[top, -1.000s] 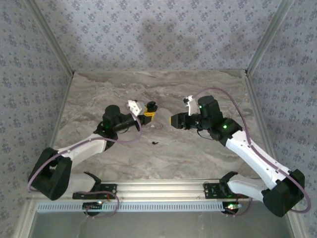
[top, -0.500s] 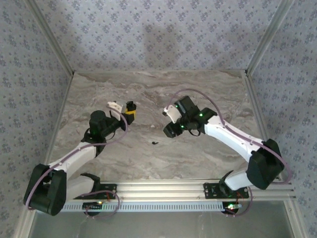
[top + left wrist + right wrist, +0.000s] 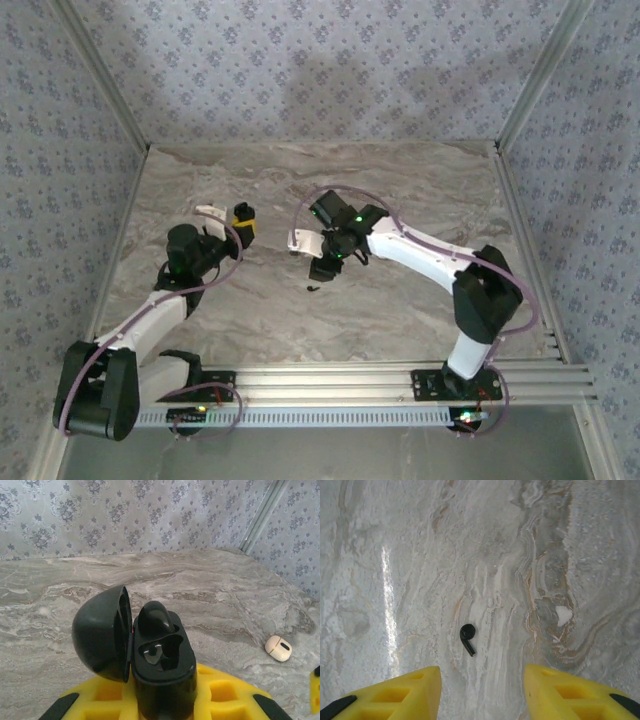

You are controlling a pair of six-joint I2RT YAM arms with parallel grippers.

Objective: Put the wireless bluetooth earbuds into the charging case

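Seen from above, a marble-patterned table has two robot arms reaching in from its near edge, and every place here is given from the charging case. The case is a small black oval shell standing upright left of the table's middle. The left hand pinches it firmly between yellow pads. Its rounded lid hangs open on the case's left side. Inside the case, one earbud sits in the far socket with its rounded top sticking up, and the near socket looks hollow. To the right of the case, in the left wrist view, a small cream oval part of the right hand shows above the table, well apart from it. Also to the right of the case and nearer the arm bases, the second earbud lies loose on the table, a tiny black bud with a short stem. The right hand hovers to the right of the case, well above that loose earbud. Its wrist view shows its two yellow fingers spread apart with nothing between them, and the loose earbud lies just ahead of the gap, touching neither
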